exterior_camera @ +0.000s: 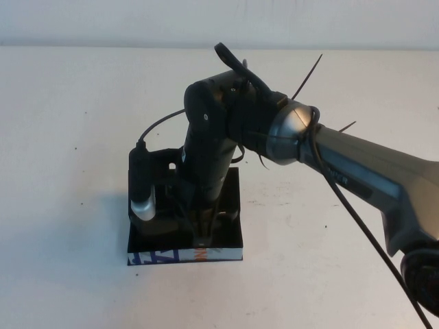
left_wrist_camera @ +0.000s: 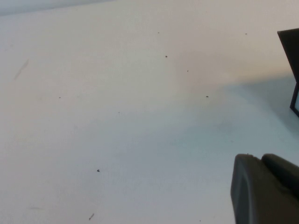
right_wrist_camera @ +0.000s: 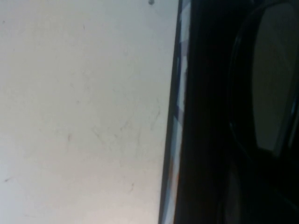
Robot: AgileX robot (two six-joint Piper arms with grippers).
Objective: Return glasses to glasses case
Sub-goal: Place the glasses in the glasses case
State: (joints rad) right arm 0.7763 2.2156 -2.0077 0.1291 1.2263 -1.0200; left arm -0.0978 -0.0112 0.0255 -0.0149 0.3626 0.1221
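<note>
My right gripper point(exterior_camera: 204, 229) reaches down into the open glasses case point(exterior_camera: 226, 252) where the glasses point(right_wrist_camera: 273, 79) lie, grip hidden so I cannot tell, while my left gripper point(left_wrist_camera: 266, 191) hovers over bare table point(left_wrist_camera: 117, 116).

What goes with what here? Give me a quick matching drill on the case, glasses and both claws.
Things:
1. glasses case
2. glasses
3. right claw
4. left claw

Descriptions:
A. reaching down into the open case
B. tinted lens close to the right wrist camera, inside the case
C. beside bare white table, away from the work
D. black box with a blue, white and orange printed side

Pairs: 1-D, 2-B, 3-A, 4-C
</note>
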